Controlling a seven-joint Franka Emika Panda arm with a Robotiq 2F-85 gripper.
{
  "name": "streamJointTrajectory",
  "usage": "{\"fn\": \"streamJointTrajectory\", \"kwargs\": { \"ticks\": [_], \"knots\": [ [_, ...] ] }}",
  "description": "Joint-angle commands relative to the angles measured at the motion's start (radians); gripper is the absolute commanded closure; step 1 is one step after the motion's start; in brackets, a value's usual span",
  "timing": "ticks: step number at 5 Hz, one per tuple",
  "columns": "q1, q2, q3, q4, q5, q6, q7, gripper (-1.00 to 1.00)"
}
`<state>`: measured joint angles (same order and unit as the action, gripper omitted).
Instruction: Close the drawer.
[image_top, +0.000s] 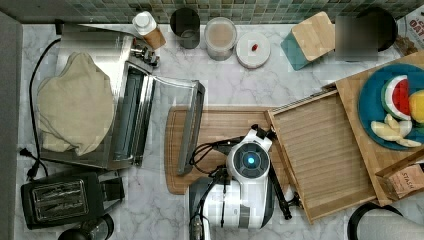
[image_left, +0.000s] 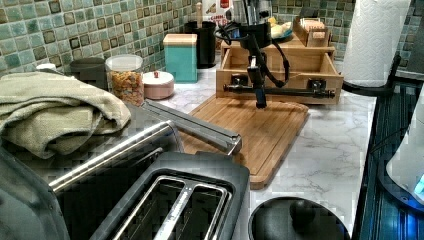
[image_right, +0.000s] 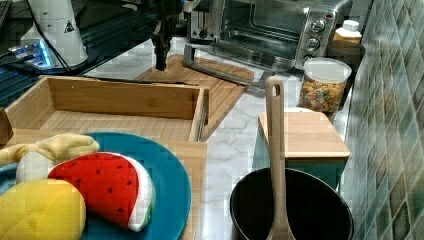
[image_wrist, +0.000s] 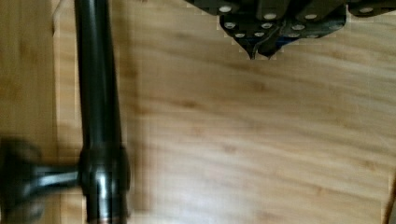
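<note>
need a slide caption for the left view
Gripper hangs over the cutting board just in front of the open drawer and its black bar handle.

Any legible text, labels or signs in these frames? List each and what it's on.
"STASH": on the brown box at the top view's lower right.
Red-and-white package in the top view's upper right corner: letters cut off by the edge, not readable.
Warning triangle on the white robot base in the right view: a symbol, no words legible.
</note>
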<state>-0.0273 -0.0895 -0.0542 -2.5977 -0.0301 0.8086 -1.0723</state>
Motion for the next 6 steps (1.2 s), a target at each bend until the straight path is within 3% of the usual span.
{"fn": "streamJointTrajectory", "kwargs": {
  "ticks": [1,2,5,6],
  "knots": [
    [-0.128,0.059,-0.057,0.037,-0.003,0.029,-0.21,1.0],
    [-0.11,0.069,-0.089,0.043,-0.038,0.011,-0.165,1.0],
    [-0.178,0.007,-0.105,0.036,-0.07,0.05,-0.219,1.0],
    [-0.19,-0.022,-0.134,-0.002,-0.051,0.134,-0.271,1.0]
  ]
}}
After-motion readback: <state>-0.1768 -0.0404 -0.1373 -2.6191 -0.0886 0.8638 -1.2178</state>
